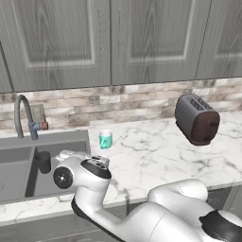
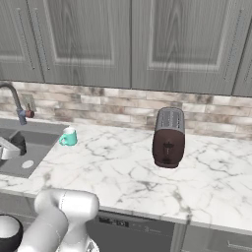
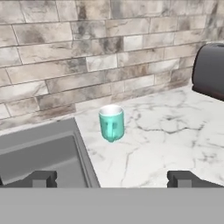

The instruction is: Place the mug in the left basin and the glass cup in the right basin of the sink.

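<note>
End effector (image 3: 111, 178) is wide open, nothing between the fingertips (image 3: 41, 178); one tip sits over the sink edge, the other over the marble surface (image 1: 156, 156). In the hand view it points at the mug (image 3: 111, 123), which is ahead of it and apart from it.

Mug: teal with white rim, upright on the surface just right of the sink (image 1: 71, 137), near the back, close to the brick wall (image 1: 132, 99). Not in either basin.

Glass cup (image 1: 43, 161): dark tumbler, upright inside the right basin, near the ridge that splits the two basins. In the left base view the arm's wrist is just beside it, to its right; can't tell if they touch.

Faucet (image 1: 21, 116) is at the back of the sink, curved, spout over the basin area. Round pale drain (image 2: 27, 164) visible on the right basin floor.

Toaster (image 1: 197, 119): dark, on the surface well to the right of the mug, well apart from the arm. Grey cabinets (image 1: 108, 42) above the wall.
</note>
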Robot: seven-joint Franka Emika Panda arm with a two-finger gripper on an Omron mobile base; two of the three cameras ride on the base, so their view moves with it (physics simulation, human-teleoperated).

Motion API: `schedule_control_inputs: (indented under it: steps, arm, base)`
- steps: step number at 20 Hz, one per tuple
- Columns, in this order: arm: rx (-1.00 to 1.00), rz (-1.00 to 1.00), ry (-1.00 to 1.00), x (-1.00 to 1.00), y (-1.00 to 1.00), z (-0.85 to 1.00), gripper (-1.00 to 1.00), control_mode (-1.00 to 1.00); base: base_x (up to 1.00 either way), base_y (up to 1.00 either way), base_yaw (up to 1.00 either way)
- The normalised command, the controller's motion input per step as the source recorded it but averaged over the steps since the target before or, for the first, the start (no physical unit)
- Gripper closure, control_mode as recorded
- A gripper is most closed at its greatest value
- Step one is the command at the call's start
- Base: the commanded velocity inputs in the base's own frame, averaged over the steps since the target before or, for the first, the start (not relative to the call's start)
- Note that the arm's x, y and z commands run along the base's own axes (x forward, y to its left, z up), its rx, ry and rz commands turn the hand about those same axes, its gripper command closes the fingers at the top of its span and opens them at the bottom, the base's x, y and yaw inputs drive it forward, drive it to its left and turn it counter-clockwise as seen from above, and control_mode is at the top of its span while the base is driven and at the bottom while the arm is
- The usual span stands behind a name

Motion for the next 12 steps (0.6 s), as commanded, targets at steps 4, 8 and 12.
schedule_control_inputs:
  steps: [4, 8, 12]
  arm:
    - [-0.01, 0.00, 0.00, 0.00, -0.57, 0.00, -1.00, -1.00]
    - [-0.02, 0.00, 0.00, 0.00, -0.41, 0.00, -1.00, -1.00]
    - [-0.04, 0.00, 0.00, 0.00, -0.30, -0.02, -1.00, -1.00]
  base:
    - [0.00, 0.00, 0.00]
    - [0.00, 0.00, 0.00]
    - [0.00, 0.00, 0.00]
